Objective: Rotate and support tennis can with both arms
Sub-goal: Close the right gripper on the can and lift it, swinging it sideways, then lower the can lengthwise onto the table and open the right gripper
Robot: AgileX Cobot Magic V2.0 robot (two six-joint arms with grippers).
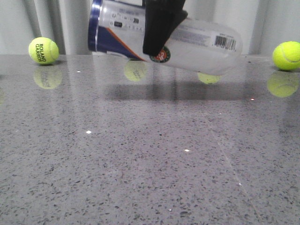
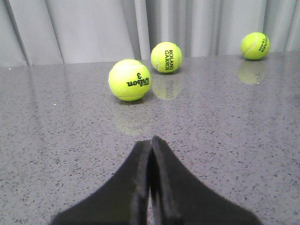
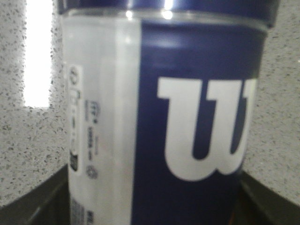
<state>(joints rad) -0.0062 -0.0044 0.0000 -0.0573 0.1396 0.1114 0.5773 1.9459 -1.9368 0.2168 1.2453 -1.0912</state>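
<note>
The tennis can (image 1: 201, 44) hangs nearly level above the table, its navy end to the left and a little higher, its clear ribbed base to the right. My right gripper (image 1: 157, 44) comes down from above and is shut on the can's middle, next to the round logo. In the right wrist view the can (image 3: 164, 117) fills the frame with its navy band and white letter, between the dark fingers (image 3: 33, 206). My left gripper (image 2: 151, 143) is shut and empty, low over the table, and is not seen in the front view.
The table (image 1: 140, 154) is grey speckled stone. Tennis balls lie at its back left (image 1: 43, 50) and back right (image 1: 287, 56). Three balls lie ahead of the left gripper: a near one (image 2: 130, 79), one behind it (image 2: 166, 57), and a far one (image 2: 255, 45). Grey curtains hang behind.
</note>
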